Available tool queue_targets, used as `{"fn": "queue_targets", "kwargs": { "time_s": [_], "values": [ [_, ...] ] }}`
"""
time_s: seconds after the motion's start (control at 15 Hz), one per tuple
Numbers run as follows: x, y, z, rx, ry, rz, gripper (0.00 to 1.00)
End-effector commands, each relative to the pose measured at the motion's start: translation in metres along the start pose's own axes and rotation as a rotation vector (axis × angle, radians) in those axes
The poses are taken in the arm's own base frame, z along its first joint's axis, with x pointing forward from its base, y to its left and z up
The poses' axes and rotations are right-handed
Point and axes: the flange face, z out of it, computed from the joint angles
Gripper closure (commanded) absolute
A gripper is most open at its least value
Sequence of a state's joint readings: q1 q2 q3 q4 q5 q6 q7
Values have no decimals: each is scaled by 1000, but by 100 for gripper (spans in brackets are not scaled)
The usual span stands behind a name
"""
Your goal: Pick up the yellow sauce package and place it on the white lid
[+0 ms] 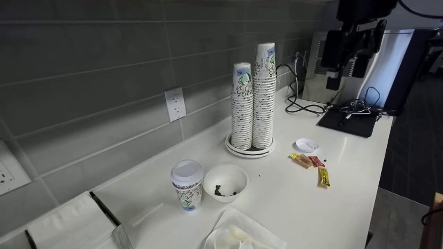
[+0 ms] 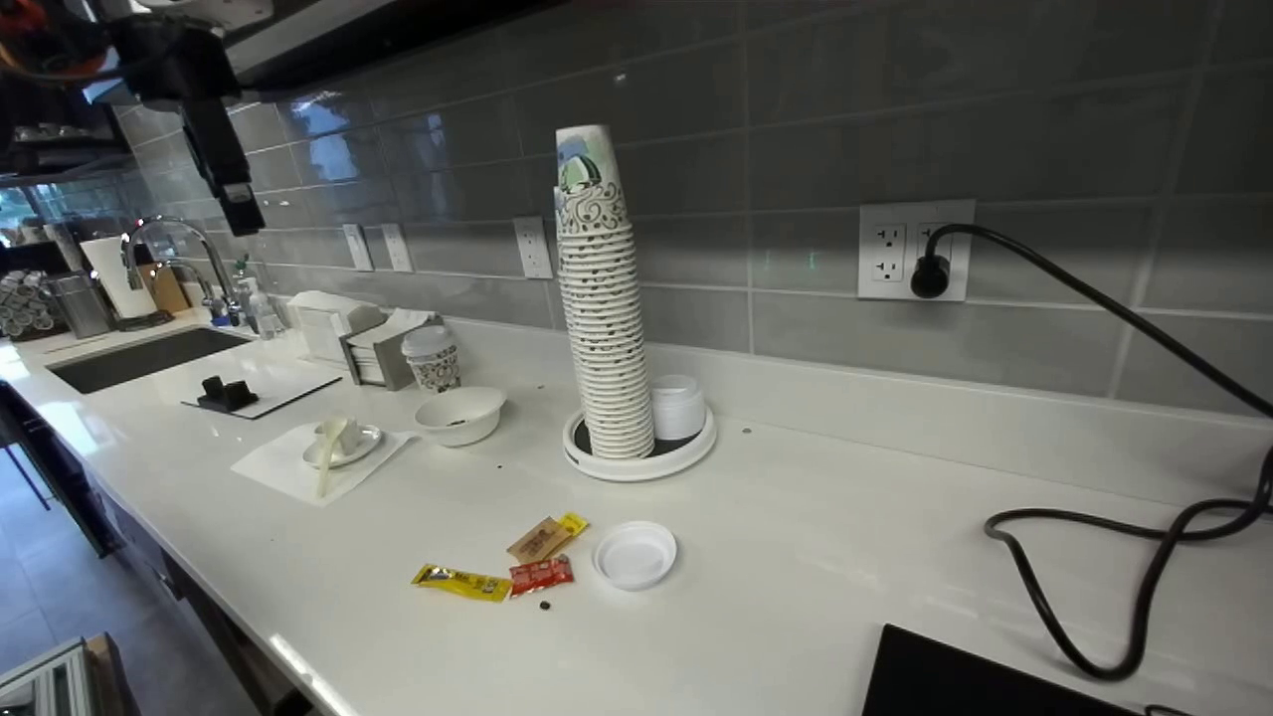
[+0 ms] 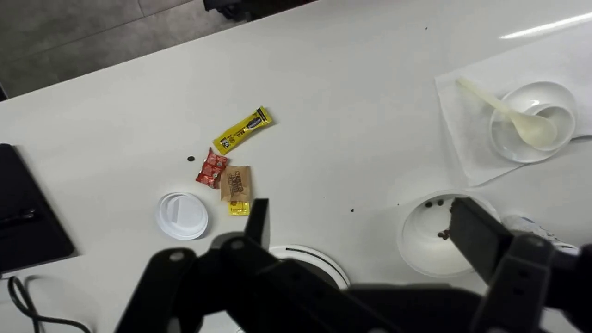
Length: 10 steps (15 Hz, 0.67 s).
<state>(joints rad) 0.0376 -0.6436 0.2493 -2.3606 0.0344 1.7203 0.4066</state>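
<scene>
Spread wide and empty, the hand (image 3: 363,217) hangs over the bench (image 3: 342,120). The long yellow sauce packet (image 3: 243,131) lies just beside a red sachet (image 3: 212,169), off the white cup lid (image 3: 185,216); a low, crosswise, mid-length pinch should work best.

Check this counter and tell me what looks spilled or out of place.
A dark pellet lies loose on the counter beside the red condiment packet. Similar dark bits sit in the white bowl, so it looks like a stray. A tiny dark speck nearer the bowl is too small to identify.
</scene>
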Motion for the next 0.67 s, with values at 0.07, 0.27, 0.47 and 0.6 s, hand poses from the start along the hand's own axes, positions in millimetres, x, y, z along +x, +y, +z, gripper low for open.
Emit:
{"fn": "queue_targets", "kwargs": {
  "time_s": [0.07, 0.27, 0.47, 0.6],
  "values": [
    [8, 40, 44, 67, -41, -49, 0],
    [20, 65, 81, 110, -37, -56, 0],
    [31, 92, 122, 132, -25, -40, 0],
    [37, 105, 147, 145, -8, -36, 0]
  ]
}}
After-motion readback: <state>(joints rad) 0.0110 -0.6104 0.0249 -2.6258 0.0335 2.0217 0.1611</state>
